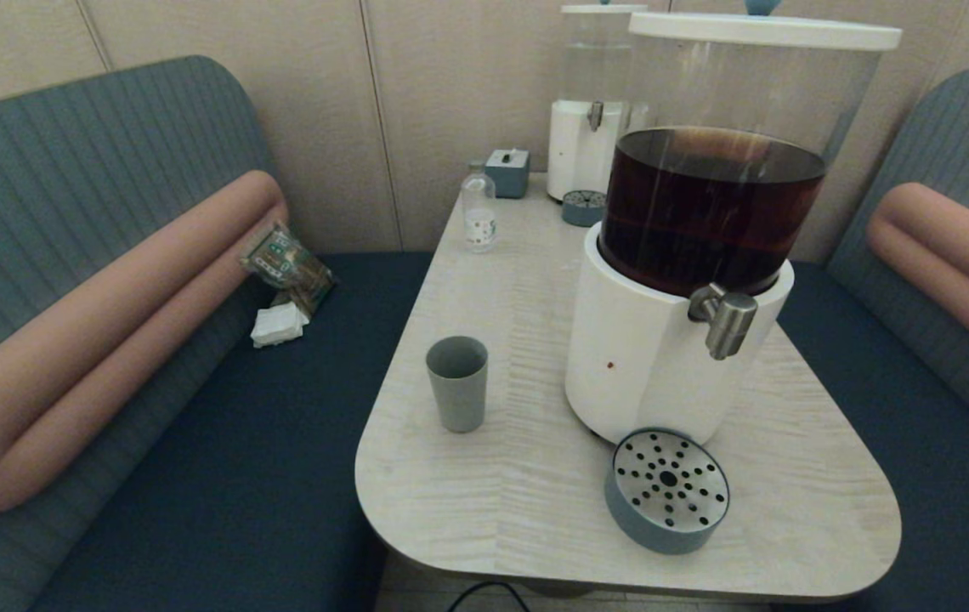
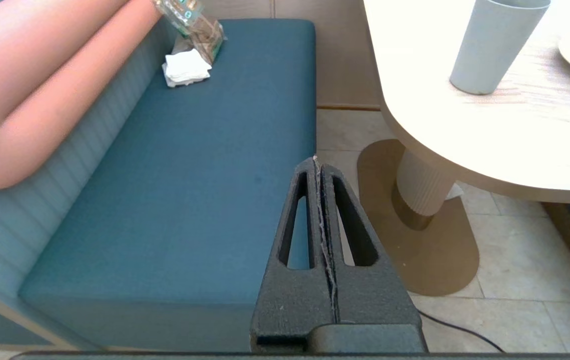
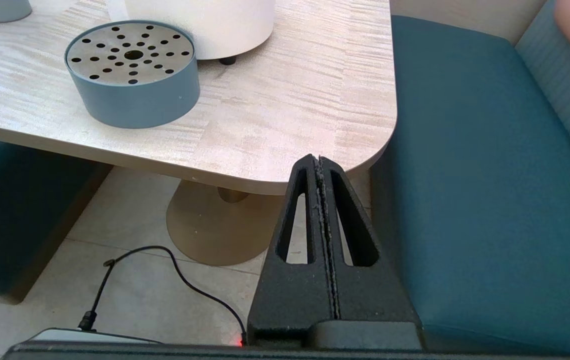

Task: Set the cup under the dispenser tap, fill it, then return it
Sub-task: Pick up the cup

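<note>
The grey-green cup [image 1: 457, 382] stands upright and empty on the table's left part, left of the big dispenser; it also shows in the left wrist view [image 2: 495, 45]. The steel dispenser tap [image 1: 727, 320] juts from the white base under the tank of dark brown drink, above the perforated drip tray [image 1: 668, 490], which also shows in the right wrist view [image 3: 132, 72]. My left gripper [image 2: 318, 162] is shut on nothing, at the near end of the left bench, above table height. My right gripper [image 3: 318, 160] is shut and empty, low by the table's near right corner. Neither arm shows in the head view.
A clear-liquid dispenser [image 1: 595, 110], a small glass bottle [image 1: 478, 208] and a grey box [image 1: 507, 172] stand at the table's [image 1: 518, 527] far end. Packets and napkins [image 1: 285, 280] lie on the left bench. A black cable [image 3: 165, 270] runs on the floor.
</note>
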